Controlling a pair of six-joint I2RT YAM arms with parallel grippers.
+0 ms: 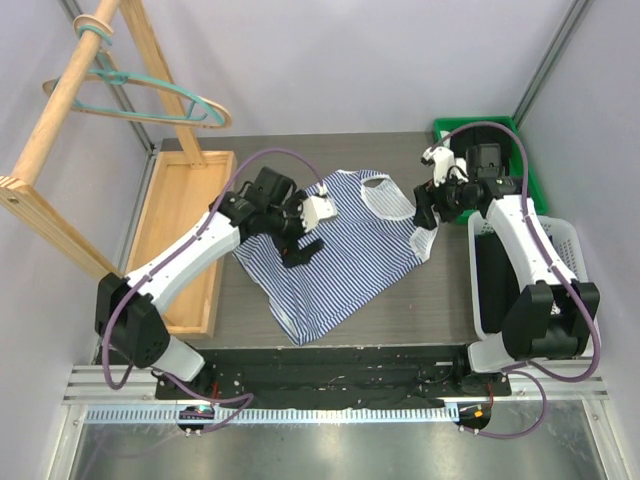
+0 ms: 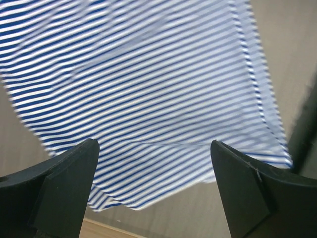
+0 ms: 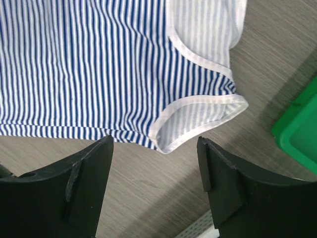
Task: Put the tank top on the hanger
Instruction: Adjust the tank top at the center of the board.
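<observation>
The navy-and-white striped tank top point(image 1: 345, 255) lies flat on the dark table, neck toward the back. The teal hanger point(image 1: 165, 95) hangs on the wooden rack at the back left, away from both arms. My left gripper point(image 1: 303, 248) is open and empty above the top's left part; in the left wrist view its jaws point(image 2: 154, 163) hover over the striped fabric point(image 2: 148, 74) near its edge. My right gripper point(image 1: 425, 222) is open and empty at the top's right armhole; in the right wrist view point(image 3: 155, 148) the white-trimmed armhole point(image 3: 198, 106) lies just beyond the fingertips.
A wooden rack point(image 1: 60, 110) stands at the left over a shallow wooden tray point(image 1: 185, 240). A white basket point(image 1: 560, 240) holding a black garment sits at the right. A green bin point(image 1: 525, 160) is behind it and shows in the right wrist view point(image 3: 297, 134).
</observation>
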